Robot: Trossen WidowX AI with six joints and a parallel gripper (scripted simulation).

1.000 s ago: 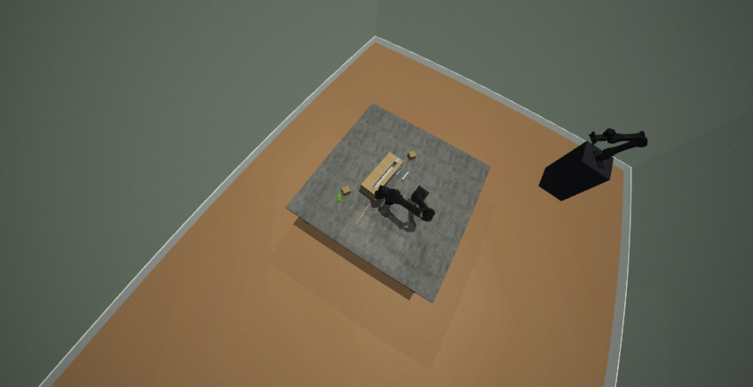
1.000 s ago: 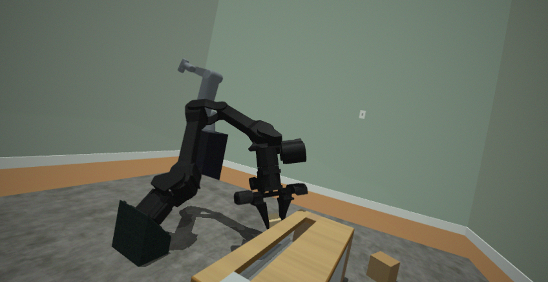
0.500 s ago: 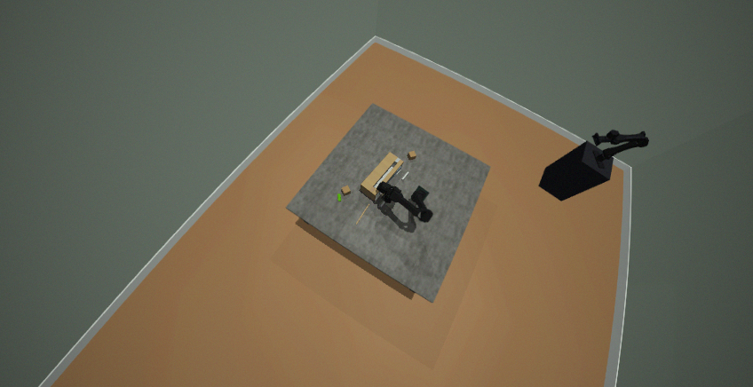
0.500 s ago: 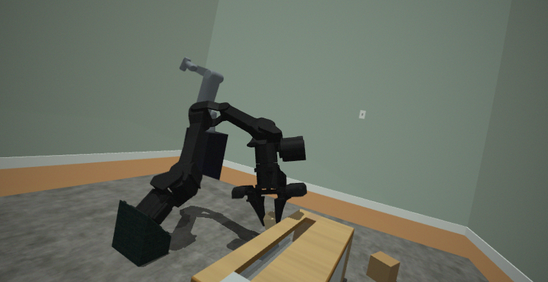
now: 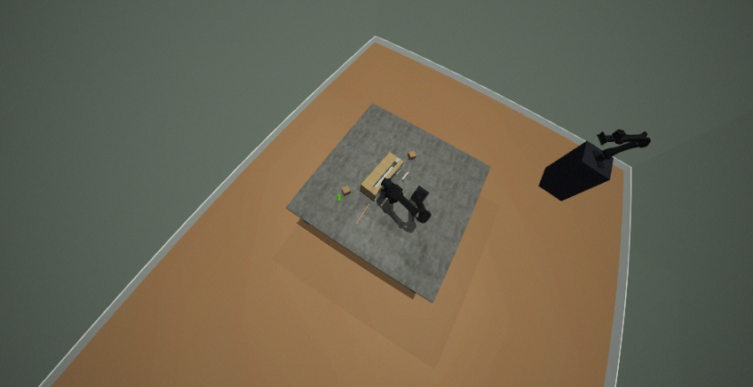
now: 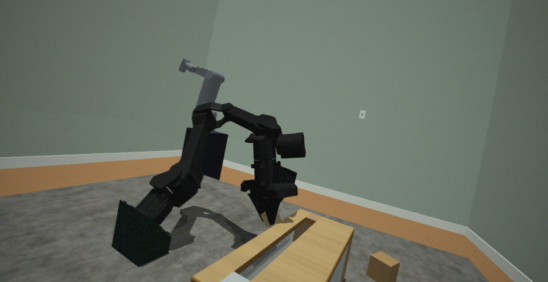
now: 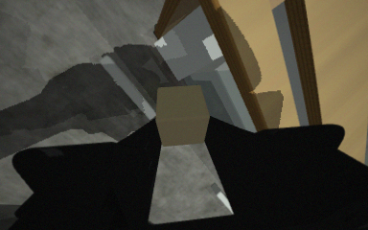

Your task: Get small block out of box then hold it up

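My gripper (image 5: 384, 182) (image 6: 271, 219) (image 7: 180, 120) is shut on a small tan block (image 7: 181, 103), which sits between the fingertips in the wrist view. In the exterior view the fingers point down and mostly hide the block. The block is outside the box and above the table, close to the box's clear front near one end. The wooden box (image 5: 374, 176) (image 6: 320, 246) (image 7: 346, 57) stands upright with a long slot in its top. The shelf inside is only partly visible.
Wooden cubes (image 5: 412, 155) (image 5: 345, 190) (image 6: 382, 266) stand off both ends of the box. A green piece (image 5: 339, 197) is beside one. A thin wooden stick (image 5: 362, 214) and a pale bar (image 5: 405, 176) lie on the table (image 5: 391, 246). Another arm stands on a black pedestal (image 5: 570, 171) beyond the table.
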